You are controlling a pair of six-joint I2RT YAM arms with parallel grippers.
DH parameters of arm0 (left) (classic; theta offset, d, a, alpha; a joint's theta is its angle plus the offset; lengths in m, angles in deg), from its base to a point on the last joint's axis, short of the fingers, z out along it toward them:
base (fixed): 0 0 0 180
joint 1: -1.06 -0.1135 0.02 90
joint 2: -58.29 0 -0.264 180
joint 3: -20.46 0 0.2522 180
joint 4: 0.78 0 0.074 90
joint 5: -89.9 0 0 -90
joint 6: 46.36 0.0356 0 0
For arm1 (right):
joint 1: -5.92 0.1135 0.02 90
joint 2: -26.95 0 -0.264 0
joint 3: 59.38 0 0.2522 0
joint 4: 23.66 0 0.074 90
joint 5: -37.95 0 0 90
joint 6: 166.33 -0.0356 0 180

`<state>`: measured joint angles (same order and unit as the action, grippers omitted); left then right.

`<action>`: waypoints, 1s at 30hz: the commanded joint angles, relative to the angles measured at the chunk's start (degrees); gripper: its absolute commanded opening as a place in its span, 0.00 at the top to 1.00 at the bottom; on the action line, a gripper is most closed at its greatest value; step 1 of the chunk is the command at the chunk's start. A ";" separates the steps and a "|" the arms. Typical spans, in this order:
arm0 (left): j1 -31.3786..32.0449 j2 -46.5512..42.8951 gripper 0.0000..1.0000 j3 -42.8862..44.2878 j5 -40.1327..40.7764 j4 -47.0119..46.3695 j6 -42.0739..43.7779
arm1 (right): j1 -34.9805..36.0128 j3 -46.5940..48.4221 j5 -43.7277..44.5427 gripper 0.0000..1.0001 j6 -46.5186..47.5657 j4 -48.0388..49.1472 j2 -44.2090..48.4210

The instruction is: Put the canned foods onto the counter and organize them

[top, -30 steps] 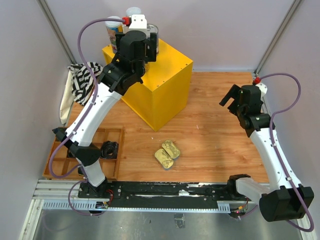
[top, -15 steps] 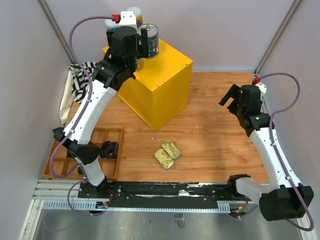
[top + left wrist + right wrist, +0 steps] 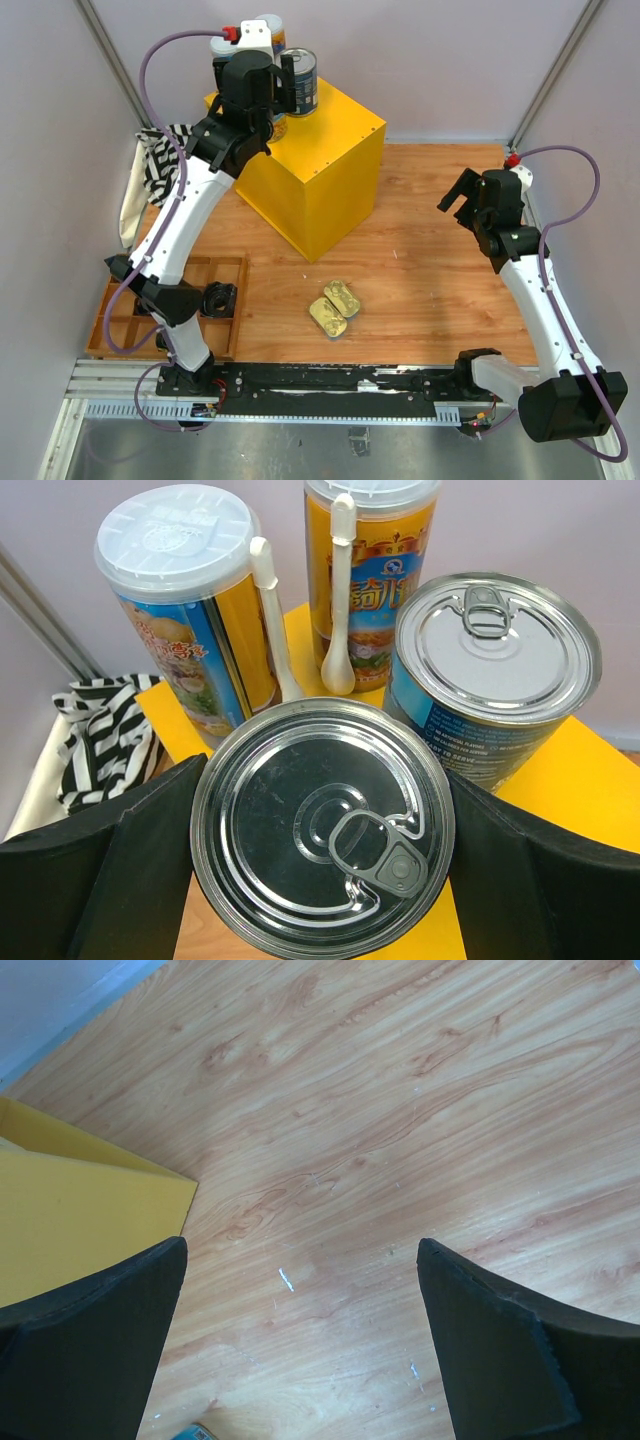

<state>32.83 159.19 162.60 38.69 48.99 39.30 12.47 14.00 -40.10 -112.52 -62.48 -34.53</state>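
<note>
Left gripper (image 3: 325,772): clamped wide round silver-topped metal can (image 3: 322,825).
Right gripper (image 3: 302,1245): open, empty.
Risk: can released near yellow box counter (image 3: 570,790) edge; topples off.

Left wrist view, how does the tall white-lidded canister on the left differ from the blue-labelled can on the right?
The tall canister is slimmer and taller; the blue-labelled can is wider and shorter. The canister has a white plastic lid, the can a silver top with a pull ring. A white spoon lies along the canister only. Both stand upright on the yellow counter.
</note>
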 commanded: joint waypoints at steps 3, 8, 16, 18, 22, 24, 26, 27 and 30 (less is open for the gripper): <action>-0.72 1.43 0.99 2.03 -0.42 -3.57 -0.32 | -0.66 -0.60 -0.60 0.02 -0.64 1.11 0.56; -0.90 1.96 0.92 2.00 -0.46 -4.16 -0.08 | -0.66 -0.65 -0.78 0.02 -0.69 1.14 0.72; -1.35 2.41 0.82 1.09 -0.20 -4.93 0.43 | -0.68 -0.89 -0.78 0.01 -0.73 0.99 1.29; -1.59 2.49 0.77 0.61 -0.41 -5.14 0.39 | -0.66 -0.90 -0.78 0.02 -0.81 0.90 1.40; -1.92 2.78 0.75 0.13 -0.73 -5.41 0.38 | -0.66 -0.98 -0.74 0.02 -0.83 0.65 1.74; -2.04 2.90 0.74 -0.07 -0.36 -5.51 0.38 | -0.66 -1.00 -0.60 0.02 -0.82 0.44 1.92; -2.19 2.90 0.74 -0.43 -0.06 -5.47 0.39 | -0.66 -1.10 -0.44 0.02 -0.87 0.33 2.13; -2.28 2.84 0.74 -0.61 -0.07 -5.55 0.20 | -0.68 -1.13 -0.43 0.02 -0.82 0.25 2.24; -2.41 2.81 0.71 -0.97 -0.25 -5.64 -0.02 | -0.66 -1.10 -0.58 0.02 -0.91 0.09 2.38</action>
<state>31.43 161.05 162.42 38.31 45.27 40.39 12.47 13.56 -40.15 -112.60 -62.35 -33.37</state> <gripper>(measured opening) 0.886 0.984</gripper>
